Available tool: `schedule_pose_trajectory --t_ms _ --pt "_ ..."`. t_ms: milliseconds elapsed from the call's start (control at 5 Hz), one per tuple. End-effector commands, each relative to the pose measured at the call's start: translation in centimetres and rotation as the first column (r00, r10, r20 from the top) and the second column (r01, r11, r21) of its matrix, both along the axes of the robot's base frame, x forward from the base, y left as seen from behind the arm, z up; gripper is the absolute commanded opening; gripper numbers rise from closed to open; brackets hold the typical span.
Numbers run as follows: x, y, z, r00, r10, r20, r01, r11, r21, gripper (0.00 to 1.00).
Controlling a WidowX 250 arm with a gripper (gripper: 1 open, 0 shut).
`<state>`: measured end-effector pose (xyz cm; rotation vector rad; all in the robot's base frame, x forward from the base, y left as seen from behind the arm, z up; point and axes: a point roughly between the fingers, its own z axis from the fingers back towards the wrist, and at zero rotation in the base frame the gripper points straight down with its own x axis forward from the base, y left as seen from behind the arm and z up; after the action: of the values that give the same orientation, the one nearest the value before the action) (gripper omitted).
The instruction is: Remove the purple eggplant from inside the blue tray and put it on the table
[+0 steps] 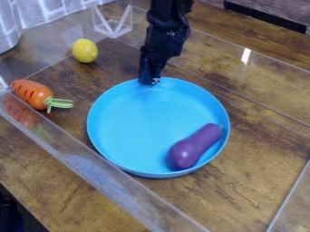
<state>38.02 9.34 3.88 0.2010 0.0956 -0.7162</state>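
The purple eggplant (195, 147) lies inside the blue tray (133, 122), near its right rim, slanting from lower left to upper right. The tray rests on the dark wood table (260, 109). My black gripper (149, 77) hangs at the tray's far rim, its tips at the rim's edge, well away from the eggplant. Its fingers look pressed together and hold nothing.
An orange carrot with a green top (36, 94) lies on the table left of the tray. A yellow lemon (83, 51) sits at the back left. A clear plastic frame (115, 20) stands behind the lemon.
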Motion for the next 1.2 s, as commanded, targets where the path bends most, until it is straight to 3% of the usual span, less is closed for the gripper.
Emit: schedule_pose_trajectory --t_ms 0,1000 --pt "0.8 0.5 1.8 0.999 -0.017 0.044 0.016 1.0 0.023 0.0" --pt "-0.4 1.0 1.8 0.998 -0.055 0.033 0.054 0.998 0.042 0.0"
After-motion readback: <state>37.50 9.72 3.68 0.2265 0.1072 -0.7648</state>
